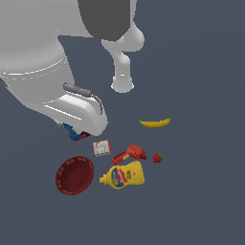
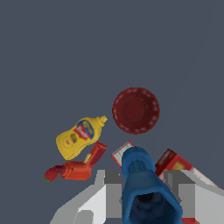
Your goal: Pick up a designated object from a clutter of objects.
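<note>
In the wrist view the blue piece [image 2: 140,175], bright blue and chunky, sits between my gripper [image 2: 146,194] fingers, which are shut on it. A grey finger [image 2: 113,192] stands on each side of it. Seen from the exterior view, the blue piece [image 1: 72,132] peeks out from under the white hand [image 1: 86,115], which hides the fingers. The rest of the clutter lies on the floor below: red bowl [image 2: 135,110], yellow mustard bottle [image 2: 78,138], red drill-shaped tool [image 2: 78,168] and strawberry [image 2: 50,175].
A banana [image 1: 154,123] lies apart at the exterior view's right. A small red-white packet [image 1: 101,148] lies beside the drill [image 1: 129,154], and the red-and-white box [image 2: 175,164] is partly hidden behind my fingers. The arm's base [image 1: 123,83] stands at the back.
</note>
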`<state>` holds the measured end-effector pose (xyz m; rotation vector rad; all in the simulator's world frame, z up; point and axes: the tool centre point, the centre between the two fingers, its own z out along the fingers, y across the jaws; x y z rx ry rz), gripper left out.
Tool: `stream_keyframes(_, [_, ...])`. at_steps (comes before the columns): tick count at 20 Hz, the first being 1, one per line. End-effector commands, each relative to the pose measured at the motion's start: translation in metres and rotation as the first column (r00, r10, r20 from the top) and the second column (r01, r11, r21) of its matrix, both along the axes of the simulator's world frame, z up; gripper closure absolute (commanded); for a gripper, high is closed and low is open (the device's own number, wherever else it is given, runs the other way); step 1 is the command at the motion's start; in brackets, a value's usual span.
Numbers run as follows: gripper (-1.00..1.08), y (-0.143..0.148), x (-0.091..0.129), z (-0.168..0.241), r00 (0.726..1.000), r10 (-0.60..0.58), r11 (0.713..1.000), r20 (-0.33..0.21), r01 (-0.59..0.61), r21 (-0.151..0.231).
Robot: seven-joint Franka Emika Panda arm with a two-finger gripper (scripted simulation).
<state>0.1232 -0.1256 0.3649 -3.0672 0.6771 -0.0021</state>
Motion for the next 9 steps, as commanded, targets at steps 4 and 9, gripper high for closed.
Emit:
stream_keyframes(4, [1.08, -0.0115, 0.0028, 0.0105, 1.0, 0.001, 1.0, -0.001, -0.001, 0.0])
stream_keyframes(9, [1.08, -0.0142, 0.0036, 0.0129, 1.0, 0.001, 1.0, -0.001, -0.001, 0.0])
